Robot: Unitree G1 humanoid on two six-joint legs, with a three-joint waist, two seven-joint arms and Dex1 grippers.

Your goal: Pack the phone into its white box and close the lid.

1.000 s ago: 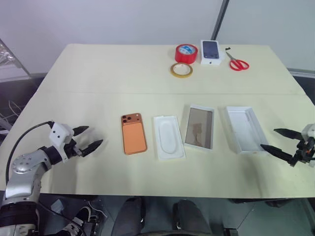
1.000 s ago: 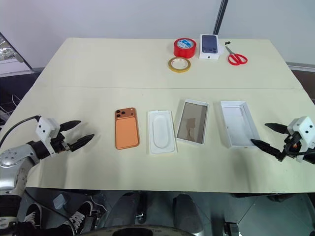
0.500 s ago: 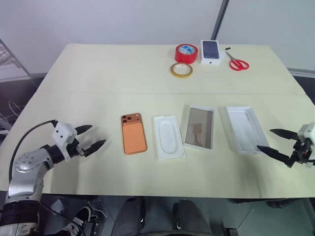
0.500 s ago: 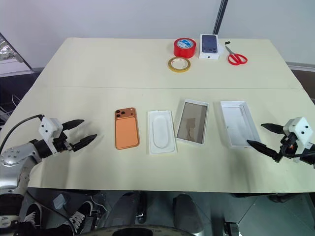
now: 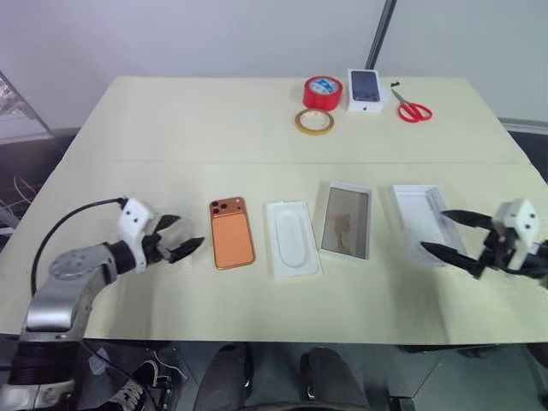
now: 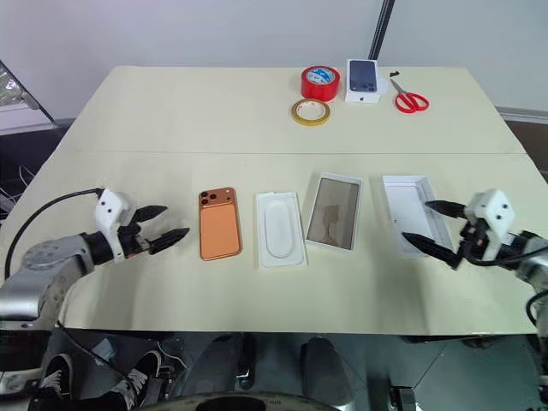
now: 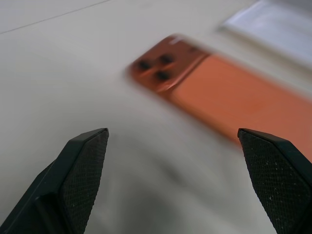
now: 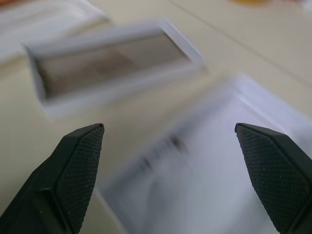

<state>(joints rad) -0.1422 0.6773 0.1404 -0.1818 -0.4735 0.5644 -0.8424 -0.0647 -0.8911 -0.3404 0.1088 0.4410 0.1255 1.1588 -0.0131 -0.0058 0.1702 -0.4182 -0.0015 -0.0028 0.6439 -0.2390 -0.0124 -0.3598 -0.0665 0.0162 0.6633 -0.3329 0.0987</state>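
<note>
Orange phone (image 5: 233, 244) lies flat on the cream desk (image 5: 171, 128), back up, with a darker camera bar across its far end and three lenses at its far left corner. Just beside it to the right sits a white moulded insert (image 5: 292, 239) with an oval recess. Next along is the white box (image 5: 346, 222), a shallow tray with a thin white rim and a glossy grey-brown inside. Rightmost is the lid (image 5: 419, 224), all white inside, open side up. All four lie apart in one row near the front edge.

Left gripper (image 5: 181, 240) hovers just left of the phone, jaws wide apart and empty. Right gripper (image 5: 445, 235) hangs over the lid's near right edge, jaws likewise spread and holding nothing.

At the far edge: red tape (image 5: 323, 92), yellow tape (image 5: 314, 122), a small printed box (image 5: 366, 89), scissors (image 5: 412, 108).
</note>
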